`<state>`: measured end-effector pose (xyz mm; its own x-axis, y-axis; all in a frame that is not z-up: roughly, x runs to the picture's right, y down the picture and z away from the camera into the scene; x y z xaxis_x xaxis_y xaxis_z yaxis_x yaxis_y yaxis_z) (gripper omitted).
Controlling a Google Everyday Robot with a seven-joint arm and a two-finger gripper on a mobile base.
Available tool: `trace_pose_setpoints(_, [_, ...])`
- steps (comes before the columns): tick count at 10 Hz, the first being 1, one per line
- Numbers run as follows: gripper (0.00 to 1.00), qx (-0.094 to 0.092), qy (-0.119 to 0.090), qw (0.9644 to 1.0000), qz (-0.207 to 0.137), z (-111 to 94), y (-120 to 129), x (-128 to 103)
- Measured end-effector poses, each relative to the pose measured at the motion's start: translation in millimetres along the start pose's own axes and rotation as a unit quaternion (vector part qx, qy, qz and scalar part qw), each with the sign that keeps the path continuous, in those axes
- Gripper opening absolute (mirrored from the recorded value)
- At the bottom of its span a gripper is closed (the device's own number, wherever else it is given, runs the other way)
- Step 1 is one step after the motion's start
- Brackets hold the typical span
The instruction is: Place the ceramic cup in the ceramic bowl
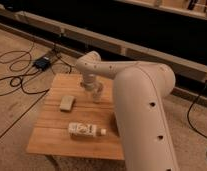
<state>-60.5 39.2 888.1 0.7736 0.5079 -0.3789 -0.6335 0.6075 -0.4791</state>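
Observation:
The ceramic cup (pixel 97 93) is a small pale cup at the middle of the back part of the wooden table (pixel 49 135). My gripper (pixel 92 88) hangs straight down from the wrist, right at the cup and touching or nearly touching its left side. The ceramic bowl is hidden behind my large white arm (pixel 142 110), which covers the right side of the table.
A white labelled bottle (pixel 86 130) lies on its side near the table's front. A small tan block (pixel 67 102) lies on the left part. On the floor to the back left are a black box (pixel 43 63) and dark cables (pixel 17 80).

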Motion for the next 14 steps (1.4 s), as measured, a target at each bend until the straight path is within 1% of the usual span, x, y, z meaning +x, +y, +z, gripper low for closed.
trace_pose_setpoints(1, [0.24,0.001,0.000,1.0000,0.001,-1.3,-1.7,1.6])
trace_pose_setpoints(3, [0.03,0.006,-0.004,1.0000,0.004,-12.0,-6.0,5.6])
trace_pose_setpoints(4, [0.00,0.004,-0.008,0.9999,0.005,-16.7,-5.1,5.8])
trace_pose_setpoints(5, [0.00,0.009,-0.016,0.9998,0.007,-27.7,-7.2,6.9])
trace_pose_setpoints(6, [0.00,0.015,-0.020,0.9996,0.010,-38.3,-10.5,10.8])
trace_pose_setpoints(8, [0.00,0.035,-0.025,0.9988,0.023,-63.5,-19.0,25.5])
trace_pose_setpoints(11, [0.00,0.066,-0.021,0.9958,0.059,-100.1,-23.3,68.0])
trace_pose_setpoints(12, [0.00,0.073,-0.017,0.9947,0.071,-108.5,-19.1,85.7])
trace_pose_setpoints(13, [0.00,0.079,-0.010,0.9927,0.090,-116.9,-11.9,110.7])
trace_pose_setpoints(14, [0.00,0.082,-0.007,0.9917,0.099,-119.2,-8.2,122.2])
